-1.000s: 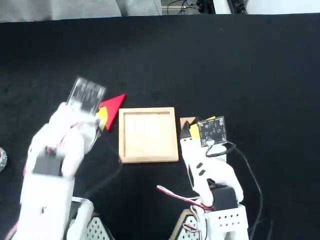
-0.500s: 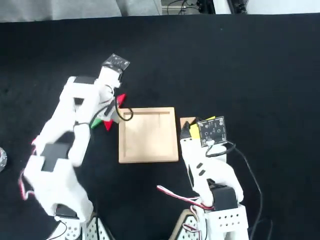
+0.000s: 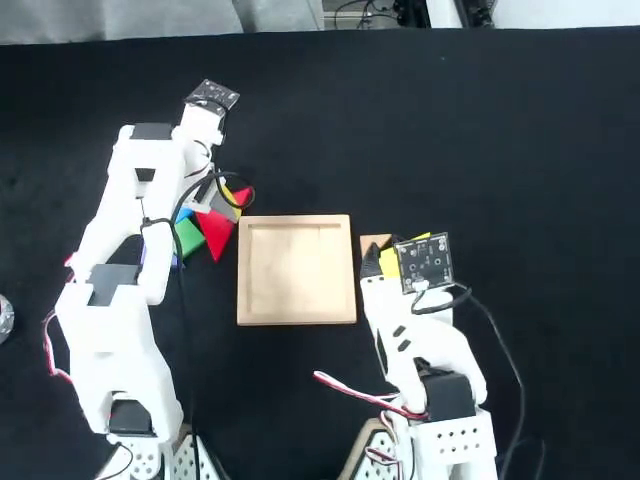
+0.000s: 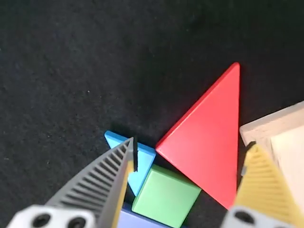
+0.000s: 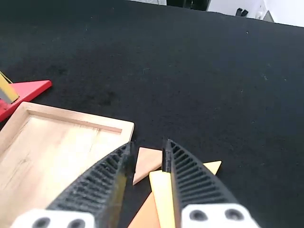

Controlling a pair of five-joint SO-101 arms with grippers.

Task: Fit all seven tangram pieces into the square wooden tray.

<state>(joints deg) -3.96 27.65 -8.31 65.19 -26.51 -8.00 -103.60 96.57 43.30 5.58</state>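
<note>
The square wooden tray [image 3: 296, 300] lies mid-table with nothing in it. Left of it sit a red triangle [image 3: 216, 234], a green square [image 3: 188, 238] and a blue piece [image 3: 160, 256]. My left gripper [image 3: 214, 207] hangs over this cluster. In its wrist view it [image 4: 192, 146] is open, its jaws straddling the red triangle [image 4: 209, 137], with the green square [image 4: 166, 197] and blue triangle [image 4: 142, 159] beside. My right gripper [image 5: 145, 154] stands slightly open, low beside the tray's right side, over a wood-coloured triangle [image 5: 148, 160], a yellow piece [image 5: 163, 194] and an orange piece [image 5: 145, 216].
The tray's corner [image 4: 280, 130] lies close to the left gripper's yellow finger [image 4: 259, 183]. A pale yellow piece [image 5: 212, 166] rests by the right gripper. Black cloth stretches open behind and to the right of the tray. A small metal object [image 3: 4, 318] sits at the left edge.
The left arm has swung forward and in toward the tray, coming down over the red triangle and uncovering the green and blue pieces. The right arm has kept still.
</note>
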